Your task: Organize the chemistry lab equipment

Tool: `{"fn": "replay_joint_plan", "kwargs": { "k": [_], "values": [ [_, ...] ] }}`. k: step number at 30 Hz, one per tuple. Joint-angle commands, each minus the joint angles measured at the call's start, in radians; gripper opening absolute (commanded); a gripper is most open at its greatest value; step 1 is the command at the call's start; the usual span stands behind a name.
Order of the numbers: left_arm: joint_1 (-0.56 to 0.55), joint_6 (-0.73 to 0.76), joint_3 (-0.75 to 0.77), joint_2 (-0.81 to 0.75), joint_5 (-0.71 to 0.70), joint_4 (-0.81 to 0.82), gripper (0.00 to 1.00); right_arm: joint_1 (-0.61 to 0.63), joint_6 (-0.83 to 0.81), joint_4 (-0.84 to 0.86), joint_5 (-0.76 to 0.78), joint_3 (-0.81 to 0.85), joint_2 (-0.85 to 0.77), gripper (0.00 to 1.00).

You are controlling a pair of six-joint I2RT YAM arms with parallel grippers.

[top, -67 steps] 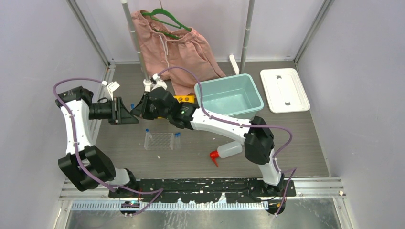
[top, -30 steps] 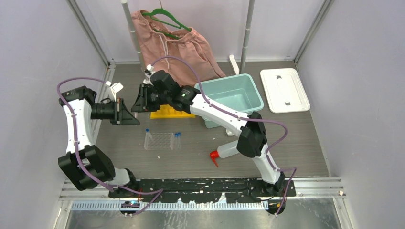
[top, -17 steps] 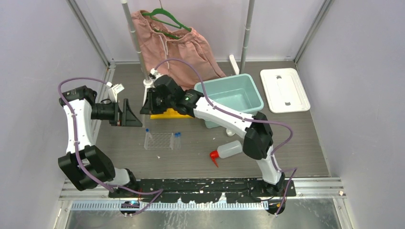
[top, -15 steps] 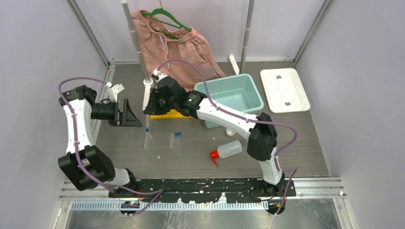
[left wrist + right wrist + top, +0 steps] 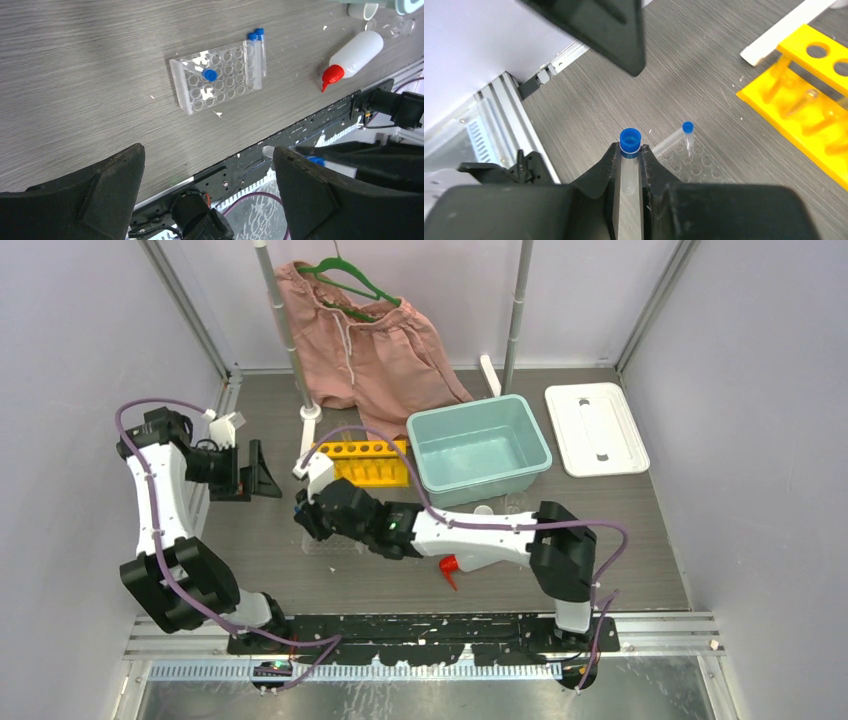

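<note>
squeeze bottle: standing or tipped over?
Tipped. The white squeeze bottle lies on its side on the table, its red nozzle pointing toward the near rail.

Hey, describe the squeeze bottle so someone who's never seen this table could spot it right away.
Start at the teal tub in the middle of the grey table, then come toward the near edge. The squeeze bottle lies on its side there, right of the clear rack; it alone is white with a red nozzle.
</note>
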Motion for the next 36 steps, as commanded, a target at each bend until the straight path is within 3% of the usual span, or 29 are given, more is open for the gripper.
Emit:
{"fn": "replay_joint_plan", "kwargs": {
  "k": [1, 12, 36],
  "values": [
    [0.021, -0.048, 0.031, 0.037, -0.037, 0.052, 1.0, 0.02, -0.137, 0.29, 0.07, -0.043, 0.059, 0.01],
    [0.038, -0.029, 0.026, 0.059, -0.025, 0.049, 1.0, 0.069, -0.267, 0.479, 0.179, -0.074, 0.22, 0.01],
    [0.039, -0.013, 0.015, 0.086, 0.01, 0.036, 1.0, 0.068, -0.225, 0.511, 0.129, -0.089, 0.287, 0.01]
  ]
}}
